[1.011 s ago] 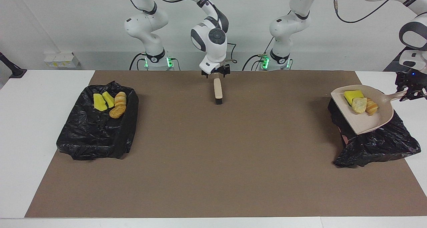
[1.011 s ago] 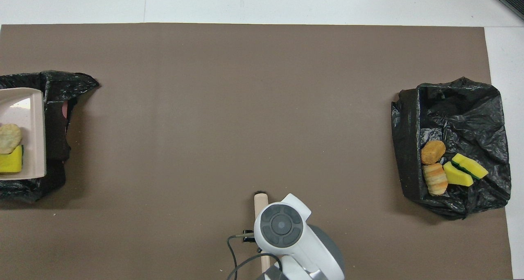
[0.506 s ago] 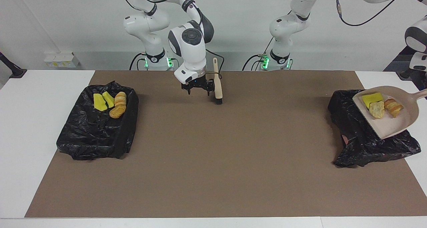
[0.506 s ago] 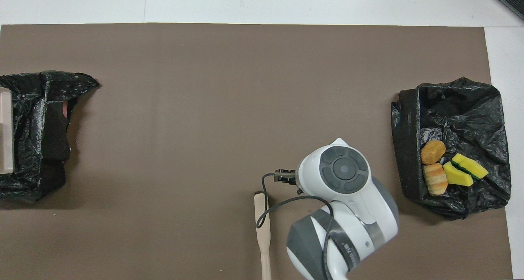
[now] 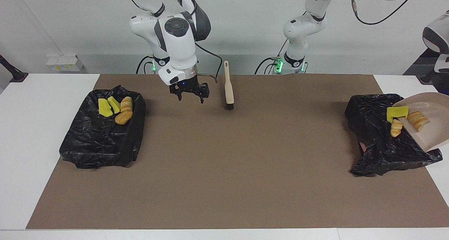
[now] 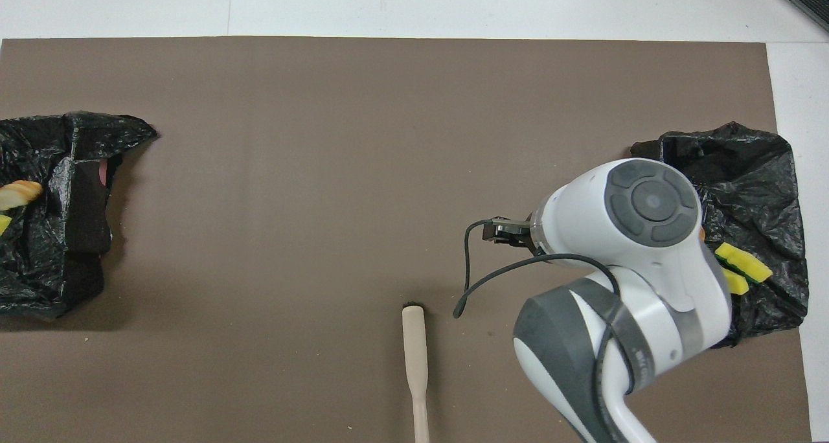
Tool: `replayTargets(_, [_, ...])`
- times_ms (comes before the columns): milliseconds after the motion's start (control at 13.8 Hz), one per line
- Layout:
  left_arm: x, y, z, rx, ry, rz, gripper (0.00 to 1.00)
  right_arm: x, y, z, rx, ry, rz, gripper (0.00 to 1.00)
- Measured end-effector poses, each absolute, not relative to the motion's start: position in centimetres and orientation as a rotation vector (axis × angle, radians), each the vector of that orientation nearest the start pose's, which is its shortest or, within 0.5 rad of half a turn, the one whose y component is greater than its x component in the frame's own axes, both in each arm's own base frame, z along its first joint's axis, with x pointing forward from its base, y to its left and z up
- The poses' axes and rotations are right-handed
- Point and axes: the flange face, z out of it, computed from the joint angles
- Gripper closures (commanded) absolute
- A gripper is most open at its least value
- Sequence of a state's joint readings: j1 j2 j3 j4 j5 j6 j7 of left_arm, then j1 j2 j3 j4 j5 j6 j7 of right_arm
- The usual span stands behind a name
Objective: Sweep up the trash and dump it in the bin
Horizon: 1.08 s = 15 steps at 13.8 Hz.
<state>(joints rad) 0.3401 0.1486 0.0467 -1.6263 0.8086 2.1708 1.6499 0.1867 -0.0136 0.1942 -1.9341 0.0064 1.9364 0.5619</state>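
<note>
Going across the facing view: the bin at the right arm's end already has four scraps in it – two yellow sponge bits and two bready chunks.

Just beside that is the right gripper, hanging over the brown mat with its fingers spread wide and nothing in them. The brush lies flat on the mat next to it, on the side toward the left arm. Its long axis runs straight away from the robots, bristles at the end farther from them.

The bit that matters is at the left arm's end. The dustpan is up in the air and tipped steeply, low lip over the bin at the left arm's end. The last three scraps are tumbling off that lip, downhill from the left gripper and above the open bag. The left gripper is off the edge of the view. It's closed, and I reckon it's closed on the pan's handle, since the pan hangs there. So the left arm is the one on the job – a bit more tilt should drop them in.

Versus a second ago, the right gripper was at the brush handle and has since drifted off toward its own bin, leaving the brush behind. The pan was nearly level then, with the scraps farther up it, and now it's tilted and they've slid down.
</note>
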Motion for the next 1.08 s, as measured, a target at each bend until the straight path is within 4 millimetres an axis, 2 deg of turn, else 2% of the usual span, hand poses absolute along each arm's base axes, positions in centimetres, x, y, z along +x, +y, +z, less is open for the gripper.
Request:
replayTargets(144, [58.8,25.3,59.6,-1.619,1.668,0.580,1.00,52.0,17.9,52.0,-3.120,0.276,-0.043,0.00])
replayTargets(361, [57.8,25.3,59.9,-1.670,1.613,0.629,1.00,52.1,12.0,56.7,-3.125,0.276,-0.033,0.00])
replayTargets(506, [57.6,25.2,59.8,-1.709,1.533,0.654,1.00,52.4,8.4,58.6,-3.115,0.321,-0.038,0.00])
replayTargets(650, [57.4,25.2,60.0,-1.726,1.464,0.674,1.00,52.7,5.5,59.7,-3.108,0.342,-0.047,0.00])
replayTargets(867, [57.3,25.1,60.7,-1.691,1.438,0.698,1.00,52.3,1.9,62.3,-3.121,0.255,-0.017,0.00])
replayTargets(1084, [57.8,23.1,61.7,-1.636,1.445,0.693,1.00,50.9,-2.9,66.2,-3.118,0.216,0.014,0.00])
